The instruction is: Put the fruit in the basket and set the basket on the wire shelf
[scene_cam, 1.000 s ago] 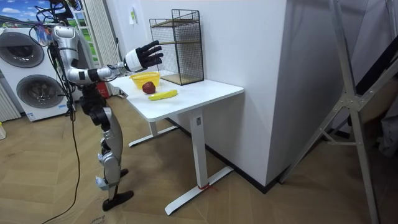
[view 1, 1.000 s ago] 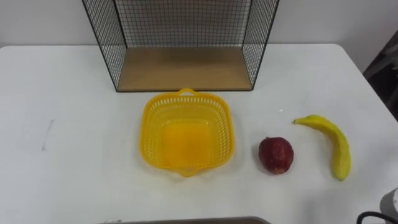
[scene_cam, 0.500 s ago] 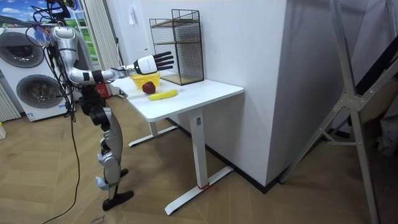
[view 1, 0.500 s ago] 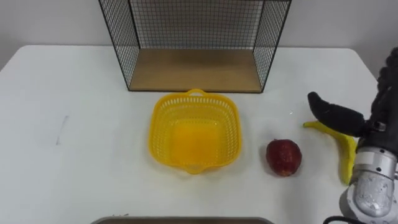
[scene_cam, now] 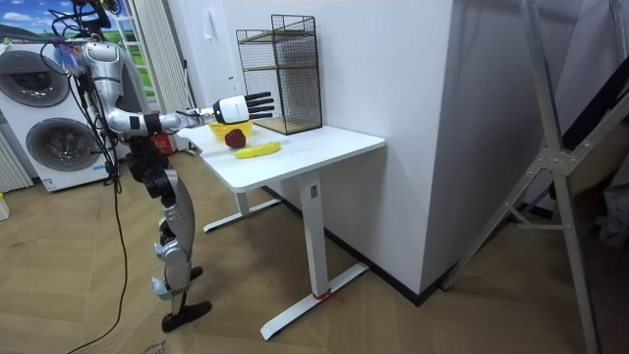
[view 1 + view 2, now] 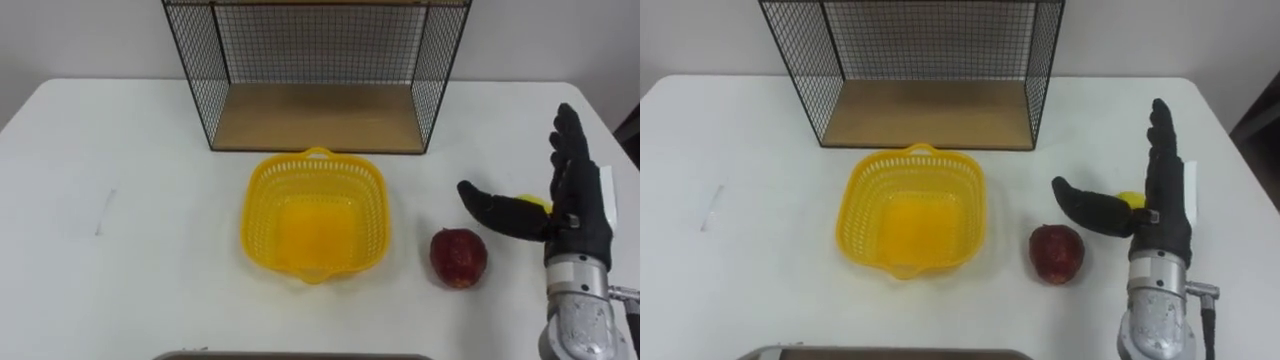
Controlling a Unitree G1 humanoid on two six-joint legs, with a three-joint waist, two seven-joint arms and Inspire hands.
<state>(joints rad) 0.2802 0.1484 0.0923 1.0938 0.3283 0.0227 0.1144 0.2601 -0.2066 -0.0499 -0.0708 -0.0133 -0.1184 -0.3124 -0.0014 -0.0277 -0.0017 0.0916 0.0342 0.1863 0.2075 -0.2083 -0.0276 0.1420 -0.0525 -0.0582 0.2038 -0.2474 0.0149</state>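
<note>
My robot stands at the end of a white table (image 6: 120, 262), right arm stretched out over the top, a washer (image 5: 59, 147) behind it in the room view. The right hand (image 6: 578, 222) is spread wide and holds nothing: fingers straight and pointing away toward the wall, thumb stuck out to the left toward the apple (image 6: 459, 257).

The hand sits just right of the apple and covers most of the banana (image 5: 257, 150) from the head camera. From there I see just a scrap of yellow between thumb and palm, and I cannot tell whether the hand touches the fruit. The room view shows the banana lying whole on the table near the front edge, beside the apple.

The 2 fruits are both on the tabletop, outside the basket (image 6: 262, 196). The yellow basket is empty and stands on the table left of the apple, just in front of the wire shelf (image 6: 315, 115). The shelf stands at the back against the wall, its wooden floor bare.
</note>
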